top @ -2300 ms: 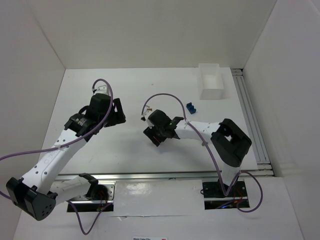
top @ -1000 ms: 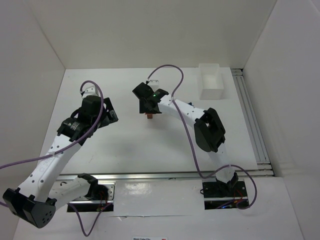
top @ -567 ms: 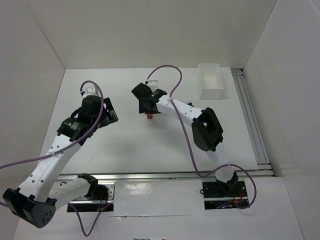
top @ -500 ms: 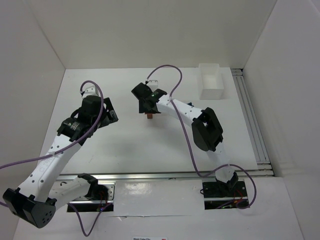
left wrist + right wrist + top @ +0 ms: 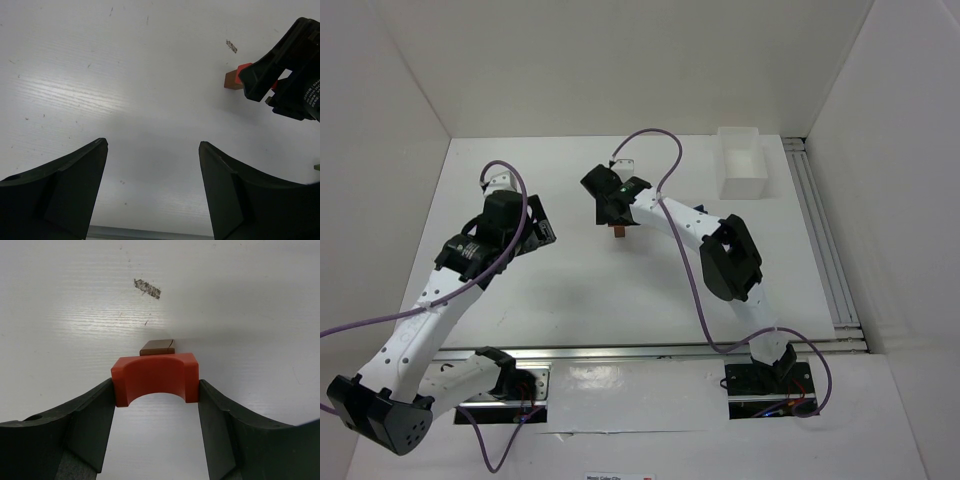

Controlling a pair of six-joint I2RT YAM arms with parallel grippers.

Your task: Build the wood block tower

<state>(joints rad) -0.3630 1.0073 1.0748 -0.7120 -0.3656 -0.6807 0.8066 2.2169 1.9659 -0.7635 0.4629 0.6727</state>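
Observation:
My right gripper [image 5: 156,385] is shut on the red notched block [image 5: 155,378], notch facing the camera, just over the brown block [image 5: 157,347] on the table. In the top view the right gripper [image 5: 613,205] sits over the brown block [image 5: 618,234] at mid-table. In the left wrist view the brown block [image 5: 232,79] and a bit of the red block [image 5: 244,67] show beside the right gripper's black body [image 5: 285,70]. My left gripper [image 5: 152,165] is open and empty, high over bare table to the left [image 5: 542,232]. A bit of the blue block shows beside the right arm in the top view.
A white rectangular bin [image 5: 741,162] stands at the back right. A metal rail [image 5: 820,230] runs along the table's right edge. A small grey scuff [image 5: 147,288] marks the table beyond the brown block. White walls enclose the table.
Over the last second the right gripper has shifted very slightly up-left over the brown block, still holding the red block. The left arm has barely moved.

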